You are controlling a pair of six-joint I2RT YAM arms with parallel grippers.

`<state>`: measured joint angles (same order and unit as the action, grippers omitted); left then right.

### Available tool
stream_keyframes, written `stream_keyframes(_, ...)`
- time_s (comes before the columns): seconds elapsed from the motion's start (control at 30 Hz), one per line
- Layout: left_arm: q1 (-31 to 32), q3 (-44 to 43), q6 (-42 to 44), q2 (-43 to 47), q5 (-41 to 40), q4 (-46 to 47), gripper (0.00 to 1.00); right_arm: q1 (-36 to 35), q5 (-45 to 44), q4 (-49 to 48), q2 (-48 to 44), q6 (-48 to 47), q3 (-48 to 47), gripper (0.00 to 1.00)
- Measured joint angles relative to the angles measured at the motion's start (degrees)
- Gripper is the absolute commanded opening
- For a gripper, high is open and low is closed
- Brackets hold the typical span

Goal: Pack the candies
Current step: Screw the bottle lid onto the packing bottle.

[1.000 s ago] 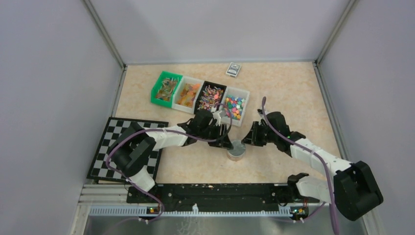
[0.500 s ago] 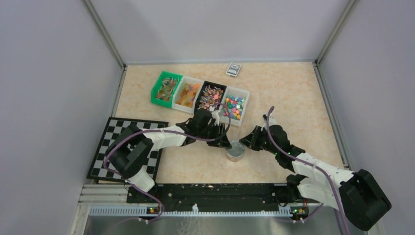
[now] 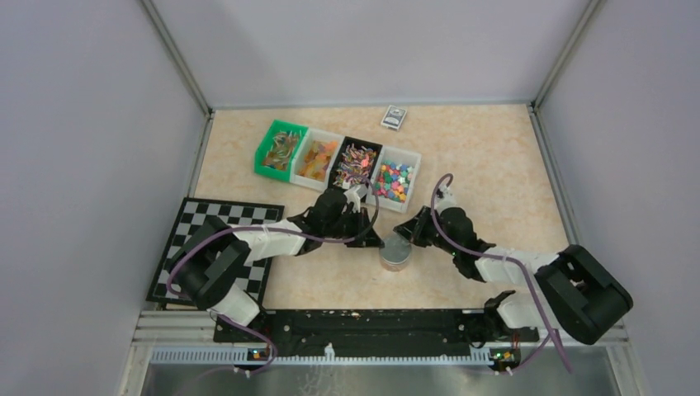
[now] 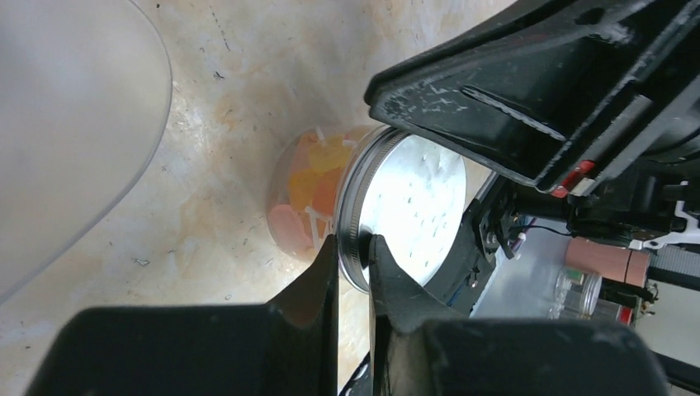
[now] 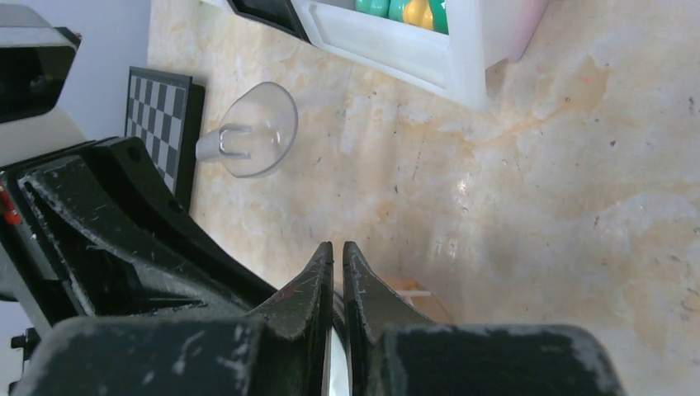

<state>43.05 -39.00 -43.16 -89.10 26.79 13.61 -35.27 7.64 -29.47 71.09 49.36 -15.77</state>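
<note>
- Currently the handled candies [image 4: 318, 158], orange and yellow, soft-edged and translucent, sit in a small clear cup [image 4: 277, 198] on the table [image 3: 495, 157], between the two arms.
- A silver lid [image 4: 413, 206], round, brushed metal with a ribbed rim, lies flat over the cup's mouth, and candies show below it.
- Left tool [image 4: 353, 241]: matte black fingers drawn close, pinching the lid's rim between their tips.
- Right tool [image 5: 338, 247]: scuffed black fingers nearly pressed together, with only a thin slit between them. A pale sliver low in the slit reads as the lid's rim. The left wrist view shows one of its fingers lying across the lid's upper edge.
- More candies fill four bins [image 3: 262, 159] in a slanted row at the far side: green, clear, black and white.
- A clear plastic scoop [image 5: 256, 124], rounded bowl with a short handle, lies on the mottled beige table near the white bin.
- A black-and-white checkerboard [image 3: 194, 227] lies flat by the left arm.
</note>
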Motion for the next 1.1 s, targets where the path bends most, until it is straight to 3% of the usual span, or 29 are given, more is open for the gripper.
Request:
stream_keyframes(0.2, 0.00, 2.38, -1.99, 0.50, -0.46, 3.96, 0.20, -0.11, -0.33, -5.14, 3.50, 0.81, 0.13, 0.04)
stream_keyframes(0.4, 0.76, 2.10, -1.79, 0.48, -0.83, 3.56, 0.37, -0.81, -0.55, -3.34, 0.04, 0.85, 2.03, 0.24)
stream_keyframes(0.47, 1.20, 1.42, -1.40, 0.48, -1.38, 2.10, 0.41, -0.94, 0.04, 0.48, -0.90, 0.37, 1.79, 0.34)
stream_keyframes(0.67, 1.60, -1.20, 0.37, 0.46, -3.45, -3.93, 0.56, 2.97, 0.90, 16.92, -2.10, -1.88, -4.76, 0.51)
stream_keyframes(0.9, 1.57, -2.27, 2.58, 1.68, -5.33, -9.16, 0.78, 4.44, -0.04, 27.06, -6.91, -9.40, -14.47, 0.71)
stream_keyframes(0.97, 1.57, -2.27, 3.13, 4.09, -6.51, -11.63, 0.78, 4.44, 2.10, 30.95, -8.24, -14.67, -17.05, 0.70)
stream_keyframes(1.03, 1.57, -2.27, 3.32, 7.43, -7.72, -13.51, 0.76, 4.44, 3.96, 35.23, -9.68, -19.96, -19.28, 0.62)
stream_keyframes(1.1, 1.44, -2.27, 3.34, 10.99, -8.48, -14.53, 0.74, 4.44, 5.46, 40.06, -10.69, -24.52, -22.08, 0.44)
